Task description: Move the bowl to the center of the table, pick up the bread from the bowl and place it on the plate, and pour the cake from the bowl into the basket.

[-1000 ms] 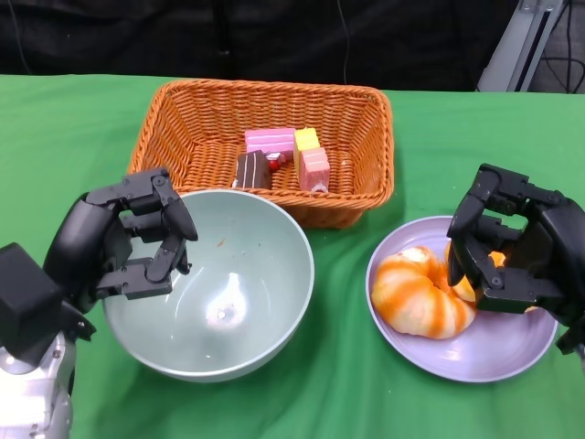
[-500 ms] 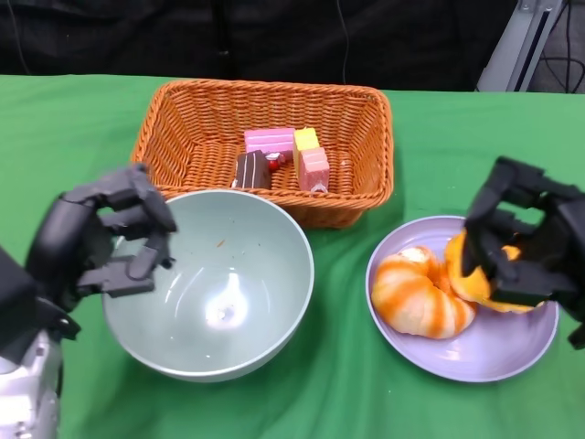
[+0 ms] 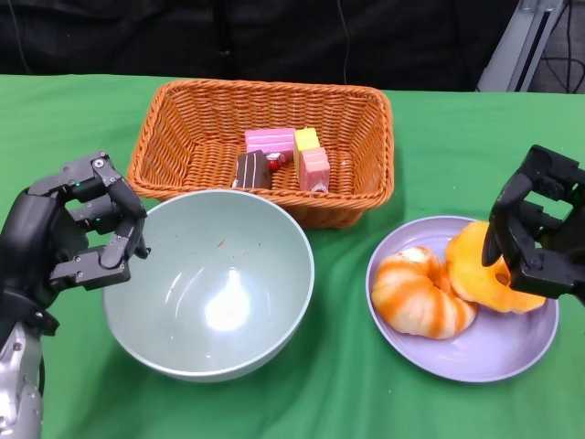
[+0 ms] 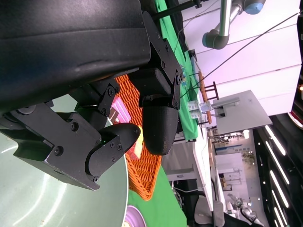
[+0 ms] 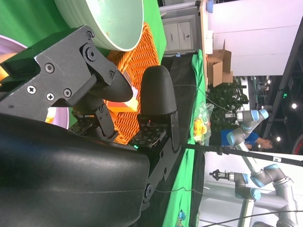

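Note:
The pale green bowl [image 3: 212, 302] stands empty in front of the orange wicker basket [image 3: 370, 183]. Several cake pieces [image 3: 283, 157] lie inside the basket. On the lilac plate [image 3: 484, 355] at the right rest a striped croissant [image 3: 419, 294] and an orange bread [image 3: 475, 271]. My left hand [image 3: 73, 242] hovers just left of the bowl's rim, fingers curved with a gap between them and nothing held. Above the plate's right side is my right hand [image 3: 539, 240], beside the orange bread, its fingers bent and empty. The left wrist view shows the bowl [image 4: 71, 203] close under the fingers [image 4: 158, 120].
Green cloth covers the table [image 3: 82, 119]. The basket stands directly behind the bowl, its front wall nearly touching the rim. A grey metal frame [image 3: 516, 41] rises at the far right corner. Bare cloth lies to the far left and along the front edge.
My left hand drew back to the left. My right hand pulled away to the right.

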